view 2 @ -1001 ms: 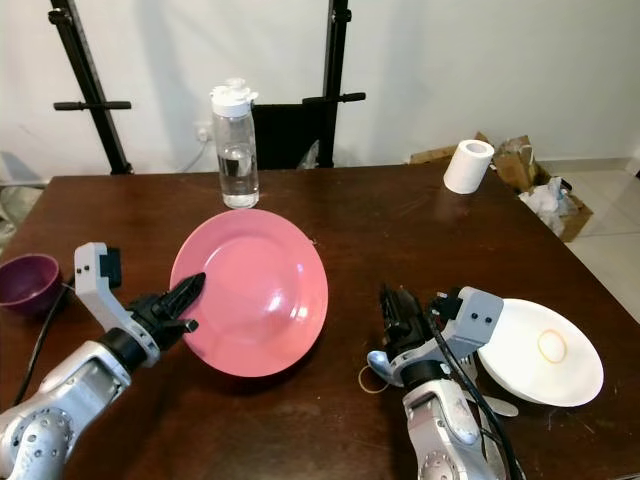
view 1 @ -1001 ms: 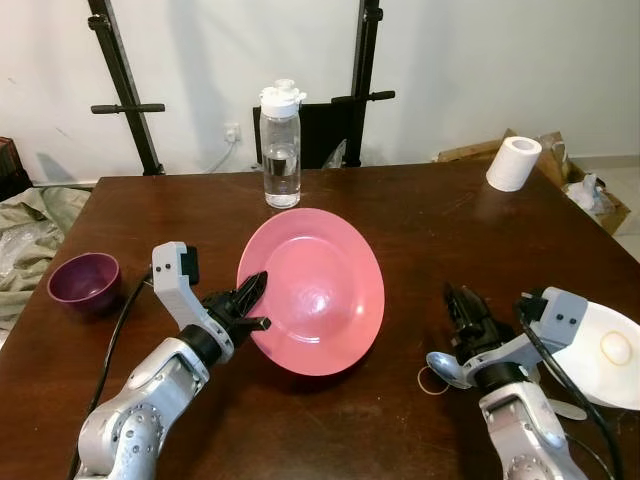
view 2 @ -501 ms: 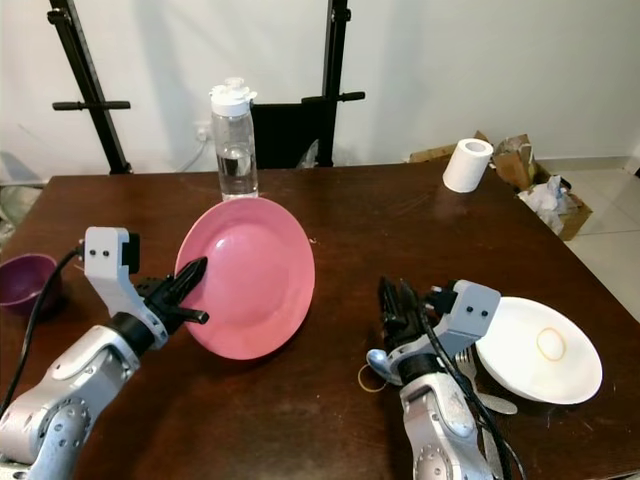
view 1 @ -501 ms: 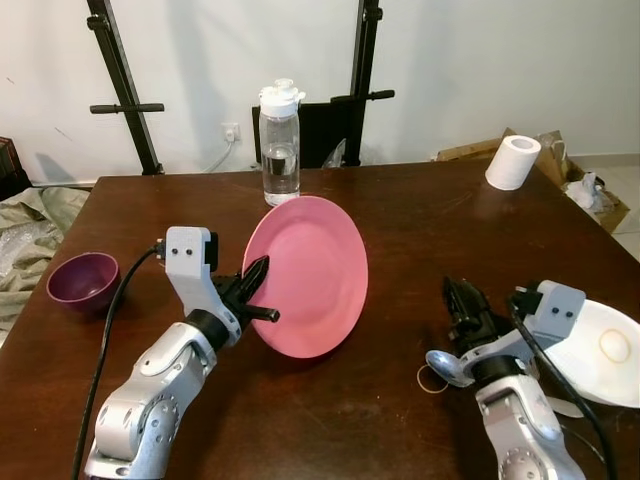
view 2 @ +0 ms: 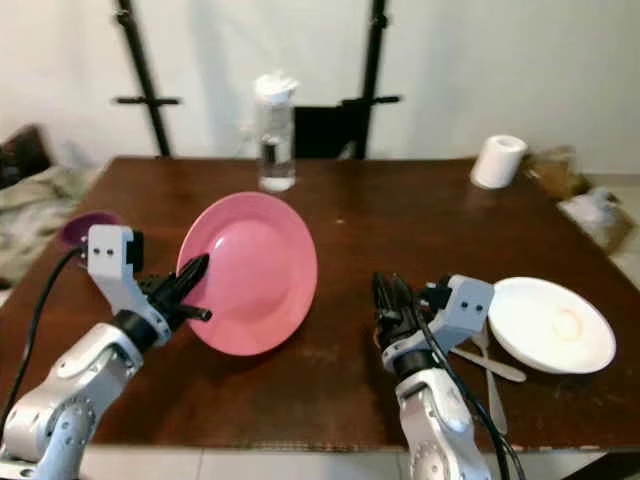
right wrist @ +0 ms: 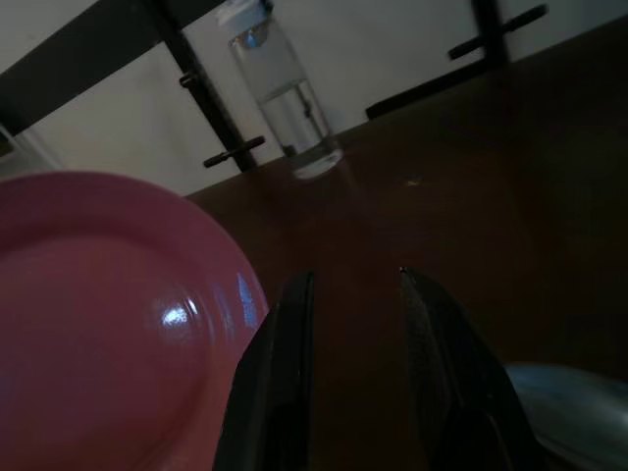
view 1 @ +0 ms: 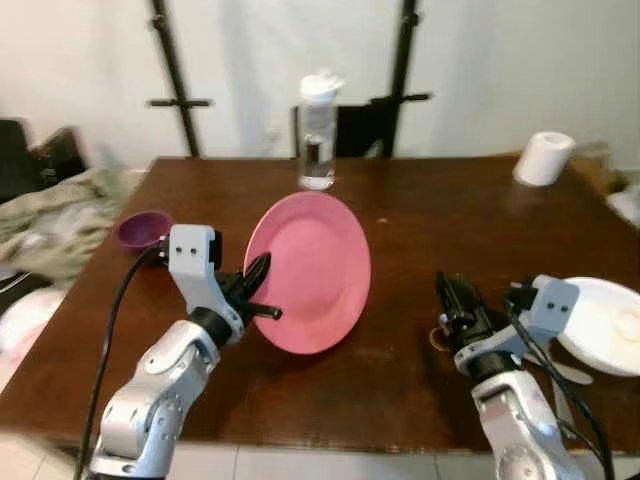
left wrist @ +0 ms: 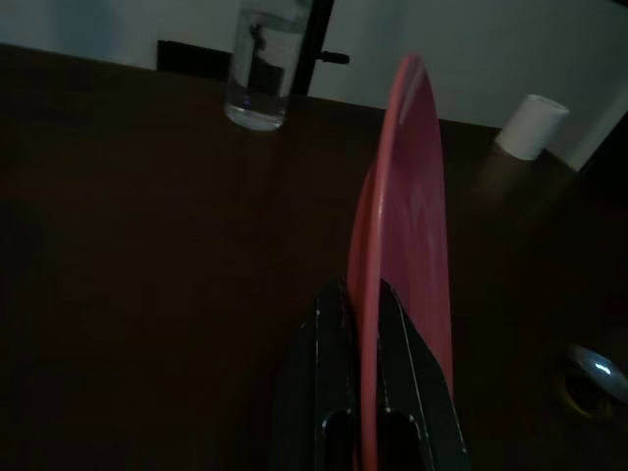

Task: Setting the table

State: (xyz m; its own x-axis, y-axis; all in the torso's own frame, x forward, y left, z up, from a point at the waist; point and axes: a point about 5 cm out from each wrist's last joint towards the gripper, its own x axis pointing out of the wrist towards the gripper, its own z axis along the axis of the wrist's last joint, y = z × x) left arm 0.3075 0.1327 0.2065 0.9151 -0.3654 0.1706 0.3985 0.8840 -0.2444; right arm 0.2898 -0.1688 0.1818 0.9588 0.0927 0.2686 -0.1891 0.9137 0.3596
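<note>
Since a second ago the left gripper has tipped the pink plate from partly to steeply tilted, one edge lifted toward the water bottle. The camera has pulled back, so the table's near edge shows. The right gripper seems hardly moved.

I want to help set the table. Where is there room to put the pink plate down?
Bare wood lies under the tilted pink plate, which the left gripper pinches by its rim, and behind it, between the water bottle and the paper roll. It is crowded by the right gripper: a white plate and cutlery sit there.
</note>
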